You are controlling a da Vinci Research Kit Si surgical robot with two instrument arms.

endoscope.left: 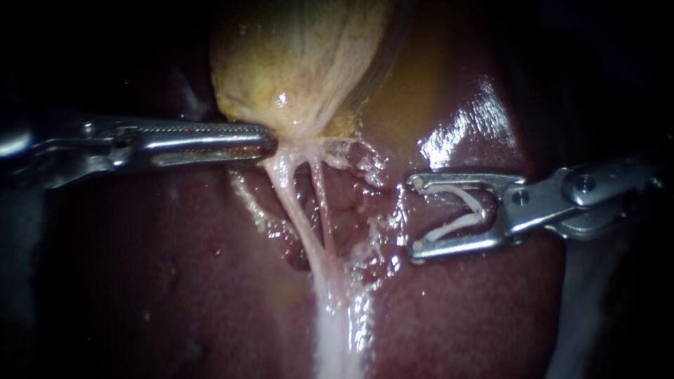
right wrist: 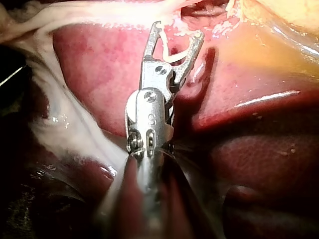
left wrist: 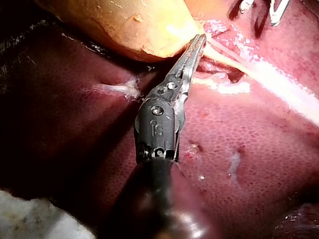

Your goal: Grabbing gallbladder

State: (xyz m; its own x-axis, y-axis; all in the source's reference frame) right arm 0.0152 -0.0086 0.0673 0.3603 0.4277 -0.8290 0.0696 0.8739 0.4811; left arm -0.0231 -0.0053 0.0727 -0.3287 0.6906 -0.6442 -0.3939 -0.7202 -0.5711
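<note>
The yellowish gallbladder [endoscope.left: 302, 63] hangs over the dark red liver [endoscope.left: 175, 281]. My left instrument [endoscope.left: 269, 142] comes in level from the left, its jaws shut on the gallbladder's lower edge where it narrows. The left wrist view shows those toothed jaws [left wrist: 201, 40] lying together at the edge of the gallbladder [left wrist: 124, 25]. My right instrument [endoscope.left: 414, 217] stands off to the right above the liver, apart from the gallbladder. Its jaws stand wide apart with a white clip [endoscope.left: 456, 210] seated between them. The right wrist view shows the same jaws [right wrist: 178, 31] and clip [right wrist: 177, 57].
Pale whitish strands [endoscope.left: 309, 224] run from the gallbladder's narrow end down across the liver, with frayed tissue [endoscope.left: 365, 161] around them. Wet liver surface [left wrist: 249, 149] lies under the left instrument. A thick white band [right wrist: 65, 119] runs beside the right instrument.
</note>
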